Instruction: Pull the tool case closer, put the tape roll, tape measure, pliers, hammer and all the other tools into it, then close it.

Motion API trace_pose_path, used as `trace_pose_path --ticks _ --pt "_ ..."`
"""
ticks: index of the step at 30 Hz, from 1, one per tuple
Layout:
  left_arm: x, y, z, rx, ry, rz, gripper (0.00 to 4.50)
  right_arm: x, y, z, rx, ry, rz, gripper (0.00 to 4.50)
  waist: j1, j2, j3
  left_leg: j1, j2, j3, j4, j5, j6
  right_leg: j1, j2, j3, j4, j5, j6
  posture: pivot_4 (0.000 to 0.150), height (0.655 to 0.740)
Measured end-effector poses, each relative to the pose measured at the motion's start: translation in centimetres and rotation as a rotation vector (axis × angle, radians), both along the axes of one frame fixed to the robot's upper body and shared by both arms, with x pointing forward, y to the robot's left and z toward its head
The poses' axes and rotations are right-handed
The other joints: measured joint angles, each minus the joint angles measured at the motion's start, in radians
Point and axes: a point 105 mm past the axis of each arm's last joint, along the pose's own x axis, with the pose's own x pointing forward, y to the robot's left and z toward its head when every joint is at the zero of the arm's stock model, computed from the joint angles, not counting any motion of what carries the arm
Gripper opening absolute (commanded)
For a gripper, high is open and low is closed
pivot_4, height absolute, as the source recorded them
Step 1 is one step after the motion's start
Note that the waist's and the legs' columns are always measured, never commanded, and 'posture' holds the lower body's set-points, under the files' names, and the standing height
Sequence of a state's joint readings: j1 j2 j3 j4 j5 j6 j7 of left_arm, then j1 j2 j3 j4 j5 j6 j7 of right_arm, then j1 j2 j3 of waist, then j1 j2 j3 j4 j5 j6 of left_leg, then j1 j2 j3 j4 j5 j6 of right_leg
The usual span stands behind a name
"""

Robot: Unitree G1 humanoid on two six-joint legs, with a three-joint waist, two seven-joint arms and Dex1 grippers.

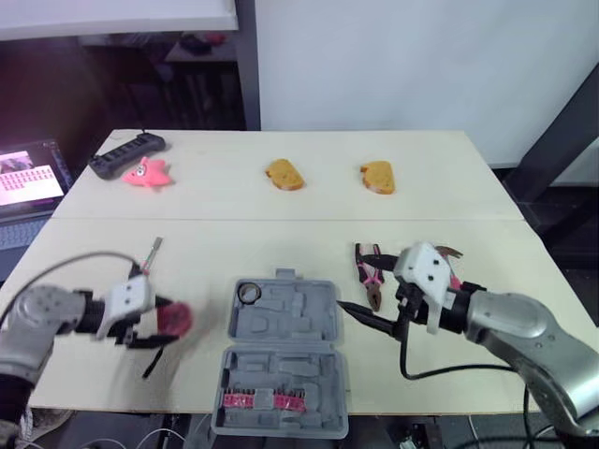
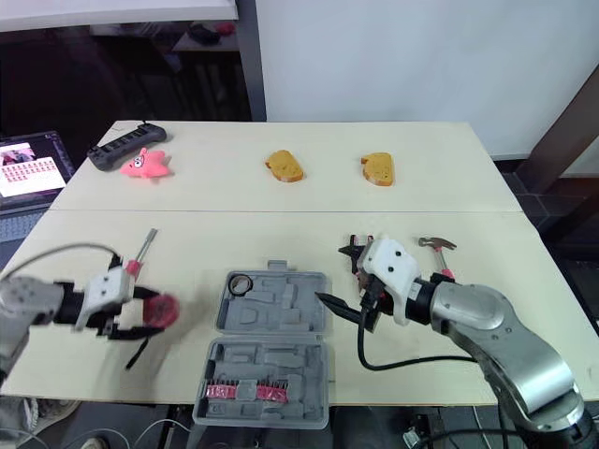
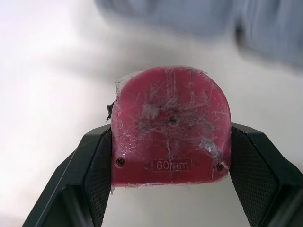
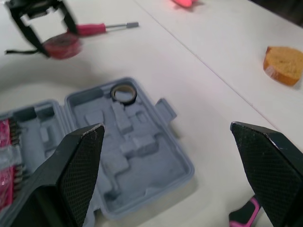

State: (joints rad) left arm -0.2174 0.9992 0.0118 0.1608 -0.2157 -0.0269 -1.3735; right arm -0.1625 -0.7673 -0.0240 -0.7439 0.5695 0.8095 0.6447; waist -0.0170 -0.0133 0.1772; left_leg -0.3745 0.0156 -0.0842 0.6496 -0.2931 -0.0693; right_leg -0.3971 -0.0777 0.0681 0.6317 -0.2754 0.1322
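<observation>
From the head camera, the tool case (image 1: 281,355) is lying open at the lower centre of the frame, near the front edge of the table (image 1: 281,210). The tape roll (image 1: 249,293) is sitting in the upper left compartment of its far half, and a pink bit strip (image 1: 262,400) is showing in its near half. At lower left, the left gripper (image 1: 154,329) is pinching the red tape measure (image 1: 175,317), holding it just left of the case and apart from it. A pink-handled screwdriver (image 1: 150,257) is lying just above that gripper. At lower right, the right gripper (image 2: 339,332) is hanging spread wide beside the case's right edge, gripping nothing. The pliers (image 1: 370,271) are lying beneath its fingers, and the hammer (image 2: 436,245) is lying to its right. Two yellow sponges (image 1: 284,175) and a pink star toy (image 1: 148,173) are resting near the top of the table.

In the left wrist view, both fingers (image 3: 97,179) are pressing on the tape measure's flanks at mid-frame.

In the right wrist view, the two fingers (image 4: 80,165) are standing wide apart at the lower corners. The open case is lying between them, with the tape roll in its compartment. The left gripper is holding the tape measure at upper left.
</observation>
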Motion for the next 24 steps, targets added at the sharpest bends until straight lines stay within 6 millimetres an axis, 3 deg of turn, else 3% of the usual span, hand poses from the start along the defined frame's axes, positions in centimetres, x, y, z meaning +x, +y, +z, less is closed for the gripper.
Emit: trace_pose_path --ticks 4,7,12,18,24 --pt "0.7 -3.7 2.8 -0.060 -0.068 -0.093 2.93 0.6 1.6 0.7 0.041 0.182 0.033 4.50 -0.014 0.001 0.001 0.000 0.000 -0.001 -0.002 0.000 0.000 -0.002 0.001 0.000 0.002 0.000 0.001 0.150 0.7400" --pt "0.5 -7.2 3.4 -0.140 -0.086 -0.157 2.93 -0.1 3.8 0.8 0.070 0.414 0.125 4.50 -0.026 0.001 0.001 -0.001 0.001 -0.002 -0.003 0.000 0.000 -0.004 0.002 0.000 0.003 0.000 0.001 0.150 0.7400" --pt "0.3 -10.2 4.0 -0.214 -0.141 -0.185 2.93 0.5 5.2 -0.2 0.159 0.737 0.145 4.50 -0.027 0.001 0.002 -0.002 0.001 -0.002 -0.002 0.000 0.000 -0.004 0.001 0.000 0.003 0.000 0.001 0.150 0.7400" --pt "0.0 -11.9 3.7 -0.240 -0.163 -0.192 2.93 1.4 6.3 0.0 0.303 0.880 0.023 4.50 -0.028 0.001 0.004 -0.005 0.000 -0.001 -0.002 0.000 0.000 -0.007 0.001 0.000 0.003 0.000 0.001 0.150 0.7400" --pt "-0.3 -13.2 3.1 -0.251 -0.148 -0.209 2.93 1.8 8.7 -0.3 0.391 0.924 -0.033 4.50 -0.031 0.002 0.004 -0.006 0.001 -0.002 -0.002 0.000 0.000 -0.009 0.002 0.000 0.005 0.000 0.001 0.150 0.7400"
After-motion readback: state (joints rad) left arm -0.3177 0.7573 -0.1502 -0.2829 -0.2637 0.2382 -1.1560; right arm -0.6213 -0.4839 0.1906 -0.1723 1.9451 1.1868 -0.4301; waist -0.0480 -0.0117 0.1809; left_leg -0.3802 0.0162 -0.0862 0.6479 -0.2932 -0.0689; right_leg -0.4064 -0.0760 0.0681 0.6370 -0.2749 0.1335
